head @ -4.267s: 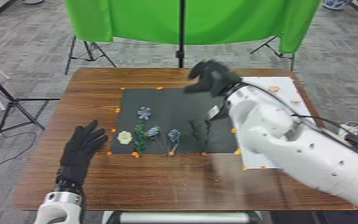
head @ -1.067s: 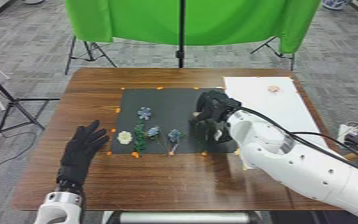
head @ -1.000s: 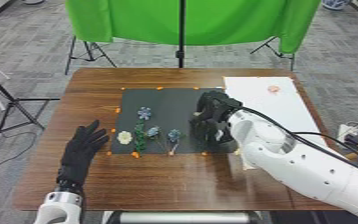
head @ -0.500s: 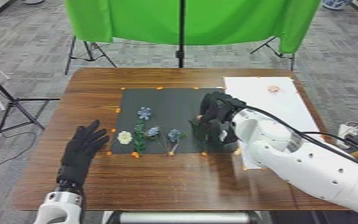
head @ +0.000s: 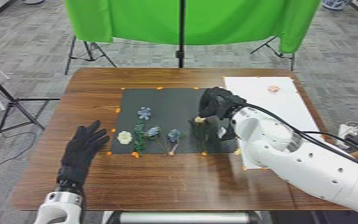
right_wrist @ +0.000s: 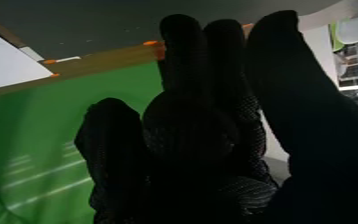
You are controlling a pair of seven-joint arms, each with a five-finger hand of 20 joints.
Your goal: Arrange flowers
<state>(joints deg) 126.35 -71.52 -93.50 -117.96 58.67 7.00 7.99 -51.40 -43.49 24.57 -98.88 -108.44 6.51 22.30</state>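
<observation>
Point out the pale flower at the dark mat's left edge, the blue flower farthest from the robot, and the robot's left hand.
Pale flower (head: 125, 137): head view, its petals.
Blue flower (head: 144, 113): head view, its bloom.
Left hand (head: 82, 143): head view, its palm.

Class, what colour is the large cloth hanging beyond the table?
The cloth is bright green, seen best in the head view.

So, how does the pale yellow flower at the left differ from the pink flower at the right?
The pale yellow flower lies on the dark mat, while the pink flower lies on the white sheet. The yellow flower looks larger than the pink one. The yellow flower is nearer to the robot; the pink flower is farther away, toward the table's far edge. Both are light in colour.
</observation>
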